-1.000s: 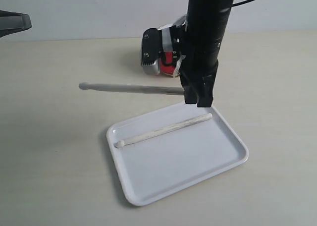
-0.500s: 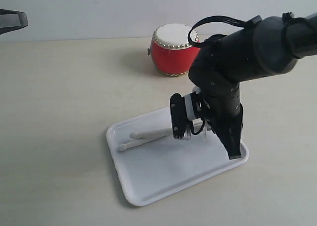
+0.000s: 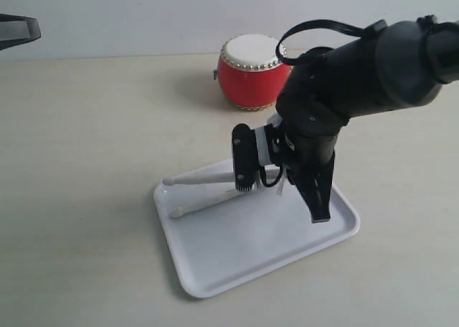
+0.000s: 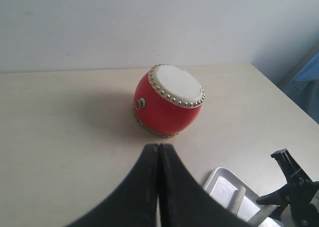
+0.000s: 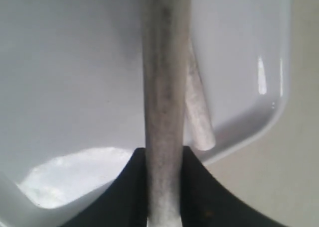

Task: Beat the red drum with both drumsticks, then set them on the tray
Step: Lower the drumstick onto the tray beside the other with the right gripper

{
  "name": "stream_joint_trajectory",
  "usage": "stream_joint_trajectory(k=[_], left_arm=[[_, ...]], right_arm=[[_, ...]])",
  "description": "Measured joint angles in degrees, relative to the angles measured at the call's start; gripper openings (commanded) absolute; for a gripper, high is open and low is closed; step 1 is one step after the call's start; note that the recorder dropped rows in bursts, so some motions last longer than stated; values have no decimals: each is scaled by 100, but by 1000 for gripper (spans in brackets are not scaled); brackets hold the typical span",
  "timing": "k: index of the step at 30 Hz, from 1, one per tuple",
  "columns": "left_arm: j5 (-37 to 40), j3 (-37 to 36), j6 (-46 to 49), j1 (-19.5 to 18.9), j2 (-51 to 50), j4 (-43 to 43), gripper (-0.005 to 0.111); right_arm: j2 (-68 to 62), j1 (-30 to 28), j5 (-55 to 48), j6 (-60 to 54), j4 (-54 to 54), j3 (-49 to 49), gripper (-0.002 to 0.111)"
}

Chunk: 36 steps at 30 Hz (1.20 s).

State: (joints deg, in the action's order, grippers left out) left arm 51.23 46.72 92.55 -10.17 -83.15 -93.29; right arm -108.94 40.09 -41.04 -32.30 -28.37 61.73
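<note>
Exterior and wrist views show right hand (image 5: 163, 156) clamping a drumstick (image 5: 162, 62).

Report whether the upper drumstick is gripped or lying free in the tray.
Gripped: jaws of the right gripper clamp the upper drumstick, above the other drumstick lying in the tray.

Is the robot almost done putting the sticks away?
Nearly. One drumstick already lies in the tray. The right gripper holds the other drumstick just above the tray, crossing over the first. What's left is to set it down and let go. The left gripper is shut and empty.
</note>
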Motion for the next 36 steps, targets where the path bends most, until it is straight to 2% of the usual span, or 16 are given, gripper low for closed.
stream_joint_trajectory(k=[6,16,36], left_arm=[[0,0,0,0,0,0,0],[-13,0,0,0,0,0,0],[-13,0,0,0,0,0,0]], right_arm=[[491,0,0,-914,1116,-112,0],[314,0,211,-1203,581,-607,0],[129,0,201,-1354,700,-618,0]])
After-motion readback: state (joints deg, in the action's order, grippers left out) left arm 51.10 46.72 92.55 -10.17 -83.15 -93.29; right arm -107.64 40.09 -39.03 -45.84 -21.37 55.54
